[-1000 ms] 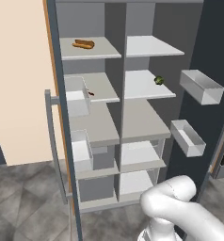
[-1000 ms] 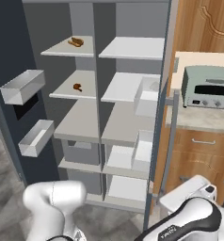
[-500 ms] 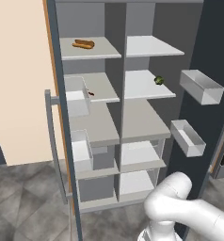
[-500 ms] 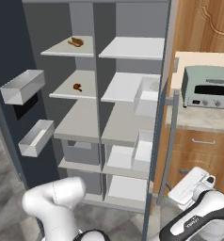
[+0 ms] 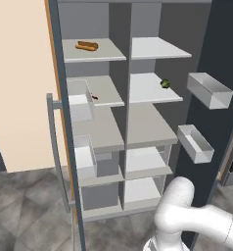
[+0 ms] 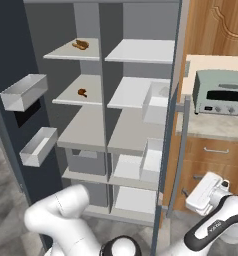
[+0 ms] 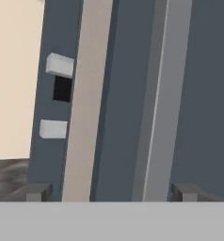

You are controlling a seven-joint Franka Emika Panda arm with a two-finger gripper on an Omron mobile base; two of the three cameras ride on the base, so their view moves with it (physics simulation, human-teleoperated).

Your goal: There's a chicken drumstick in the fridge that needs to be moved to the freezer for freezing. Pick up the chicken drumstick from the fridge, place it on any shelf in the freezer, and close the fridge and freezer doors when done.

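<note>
The chicken drumstick [image 5: 94,97] [image 6: 82,92] lies on the second shelf [image 5: 108,93] of the left compartment. That compartment's door [image 6: 6,60] carries the black panel, so it is the freezer. Both doors stand wide open. My gripper [image 6: 193,195] [image 7: 111,193] hangs low to the right of the plain fridge door [image 6: 172,130], outside it. It faces the door's dark outer face [image 7: 203,94] and grey bar handle [image 7: 163,94]. The jaws are open with nothing between them.
A hot dog [image 5: 86,46] [image 6: 81,44] lies on the top left shelf and a green ball [image 5: 165,84] on a right shelf. Translucent bins [image 5: 209,90] [image 6: 23,92] jut from both doors. A toaster oven [image 6: 223,92] sits on the counter above wooden drawers [image 6: 216,150].
The hand has edged a little right, away from the fridge door's outer side, and the elbow has risen. Nothing on the shelves has moved and the jaws stay open.
</note>
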